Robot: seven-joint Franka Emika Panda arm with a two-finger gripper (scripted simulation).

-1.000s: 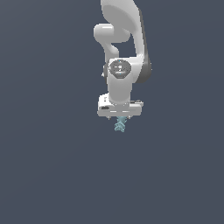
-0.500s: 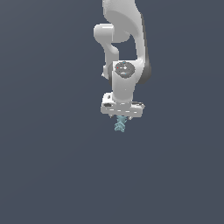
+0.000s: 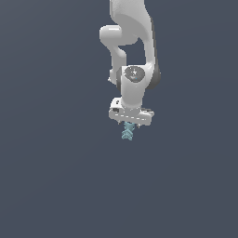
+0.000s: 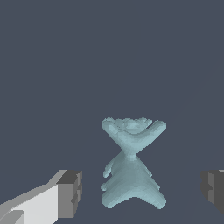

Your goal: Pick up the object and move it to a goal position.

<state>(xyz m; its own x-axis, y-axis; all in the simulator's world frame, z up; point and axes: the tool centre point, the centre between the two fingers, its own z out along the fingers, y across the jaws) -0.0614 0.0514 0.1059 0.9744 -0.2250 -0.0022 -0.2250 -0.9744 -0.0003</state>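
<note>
So, step: we're at the approach bit of the pick, nothing grabbed yet as far as we can judge.
Claw: our claw (image 4: 142,192) is spread wide, one pad (image 4: 70,194) on each side of the object (image 4: 132,164) with clear gaps both ways, holding nothing.
Object spot: in the exterior view it sits right under the claw (image 3: 129,124), a small pale teal lump (image 3: 128,132) on the plain dark bench (image 3: 56,176).
Object shape: pinched waist, flared at both ends, sort of hourglass-ish.
Long axis: runs across the line between the pads, so we'd be squeezing its narrow width.
Next move: probably drop a touch lower if needed, close on the waist, then lift toward the goal, which we can't see.
</note>
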